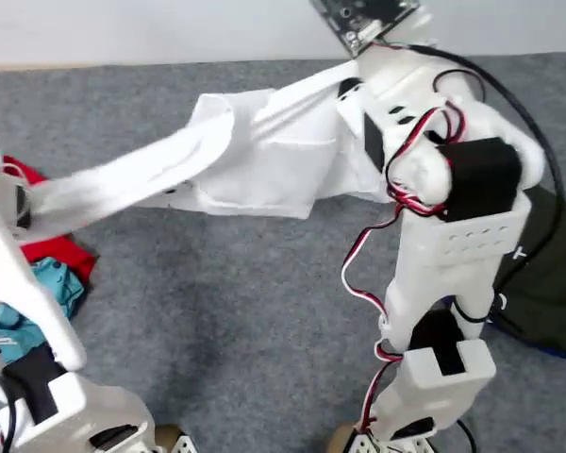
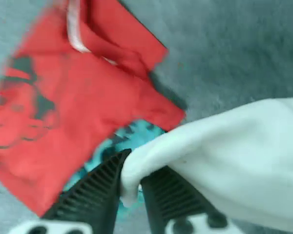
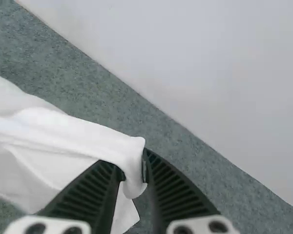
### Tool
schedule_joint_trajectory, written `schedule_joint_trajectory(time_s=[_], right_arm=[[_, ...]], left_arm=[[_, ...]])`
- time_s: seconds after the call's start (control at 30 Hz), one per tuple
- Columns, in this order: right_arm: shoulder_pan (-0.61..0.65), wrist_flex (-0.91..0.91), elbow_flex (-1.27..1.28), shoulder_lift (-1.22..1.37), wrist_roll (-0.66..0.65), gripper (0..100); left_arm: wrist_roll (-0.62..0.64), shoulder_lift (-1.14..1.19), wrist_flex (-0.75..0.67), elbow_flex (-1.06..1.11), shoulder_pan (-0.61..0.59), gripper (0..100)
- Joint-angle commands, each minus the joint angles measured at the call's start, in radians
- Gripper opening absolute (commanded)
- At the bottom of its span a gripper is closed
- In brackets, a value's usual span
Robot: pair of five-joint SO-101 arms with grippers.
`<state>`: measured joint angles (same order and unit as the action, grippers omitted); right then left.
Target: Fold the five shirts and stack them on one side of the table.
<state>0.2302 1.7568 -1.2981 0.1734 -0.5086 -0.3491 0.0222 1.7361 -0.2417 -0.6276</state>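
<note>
Grey felt surface (image 1: 264,311) runs back to a white wall (image 1: 123,28), and the join between them marks the far edge in the high view. A broad bare stretch of felt lies in the middle, between the left arm (image 1: 19,283) and the right arm (image 1: 453,236). Above that stretch the white shirt (image 1: 264,151) hangs taut in a long band from the left arm's end up to the right arm's end near the wall. The red shirt (image 1: 47,250) and the teal shirt (image 1: 38,293) lie bunched together at the left edge, just beside the left arm. The dark shirt (image 1: 547,274) lies at the right edge, partly behind the right arm. In the left wrist view the left gripper (image 2: 136,168) has its two ribbed black fingers (image 2: 93,190) drawn close, pinching a rolled edge of the white shirt (image 2: 234,156) between them. The red shirt (image 2: 73,107) lies rumpled on the felt below, with the teal shirt (image 2: 132,134) peeking out from under its hem. In the right wrist view the right gripper (image 3: 133,170) is likewise nipped tight on a folded corner of the white shirt (image 3: 53,141), held off the felt. The wall rises close behind, with a narrow strip of grey between it and the cloth.
</note>
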Motion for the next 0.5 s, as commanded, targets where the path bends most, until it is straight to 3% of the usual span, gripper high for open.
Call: schedule_joint_trajectory(time_s=[0.0,0.27,0.47], right_arm=[[-0.050,0.038,-0.008,-0.056,-0.011,1.0],[-0.036,0.010,0.310,-0.019,-0.011,1.1],[-0.012,-0.251,0.532,0.180,-0.006,1.4]], left_arm=[[-0.011,-0.044,0.018,0.033,0.000,0],[-0.078,-0.078,0.017,0.113,0.031,0],[-0.091,0.031,-0.006,0.185,0.078,0]])
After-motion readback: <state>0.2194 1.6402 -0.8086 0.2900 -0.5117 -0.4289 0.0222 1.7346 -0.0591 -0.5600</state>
